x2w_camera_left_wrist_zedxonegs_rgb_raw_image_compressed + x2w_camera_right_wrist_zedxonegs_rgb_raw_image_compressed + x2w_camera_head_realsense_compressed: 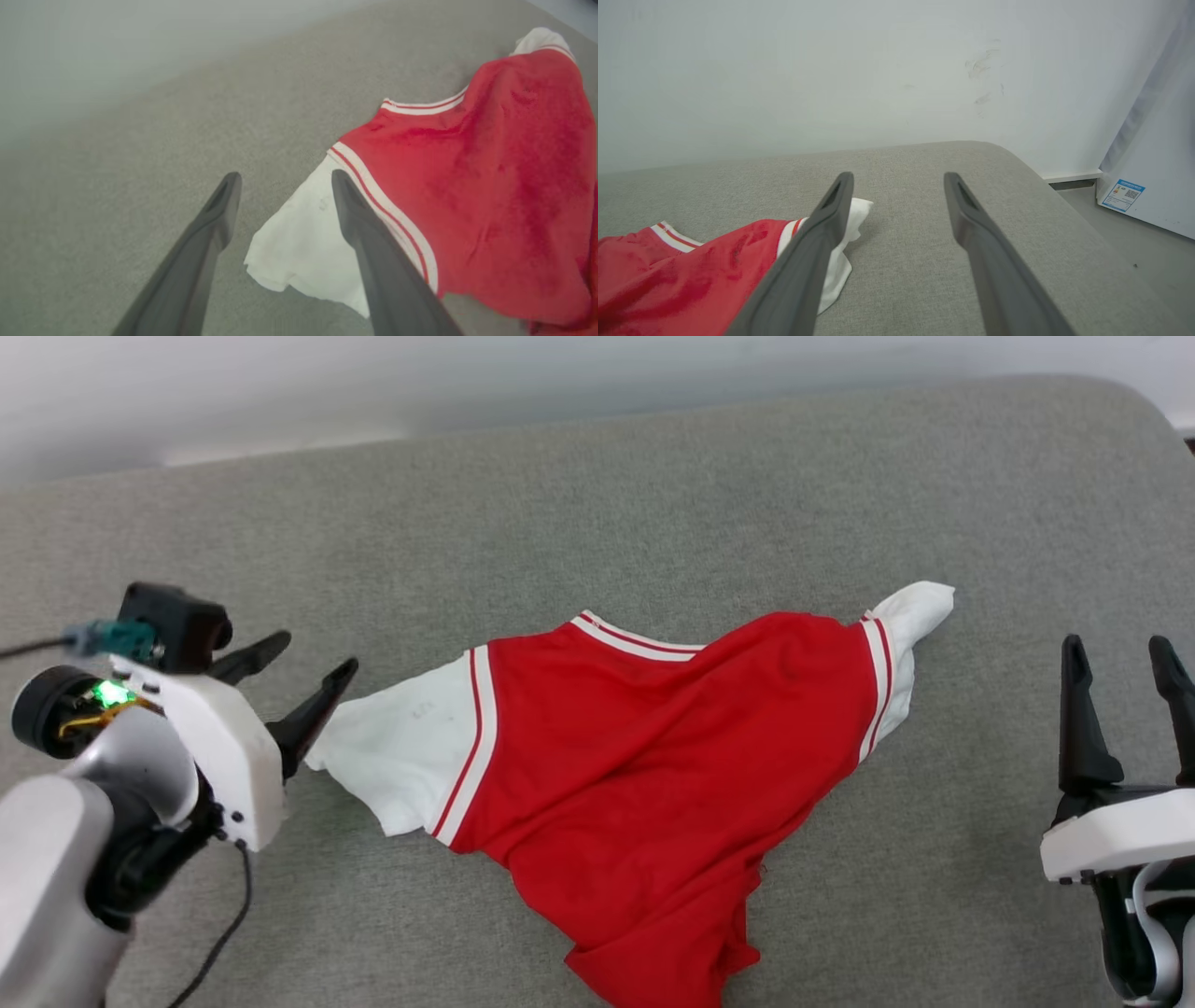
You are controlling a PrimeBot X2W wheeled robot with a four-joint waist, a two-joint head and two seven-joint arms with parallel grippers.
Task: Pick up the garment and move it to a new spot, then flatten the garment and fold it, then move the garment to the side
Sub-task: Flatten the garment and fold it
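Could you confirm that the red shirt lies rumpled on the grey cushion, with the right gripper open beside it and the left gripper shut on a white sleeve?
Not quite: the left gripper is open, its fingers spread at the white sleeve without clamping it, as the left wrist view shows. The red shirt lies rumpled on the grey cushion, with the right gripper open beside it.

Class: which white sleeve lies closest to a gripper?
The left sleeve, right at the left gripper; the right sleeve lies well apart from the right gripper.
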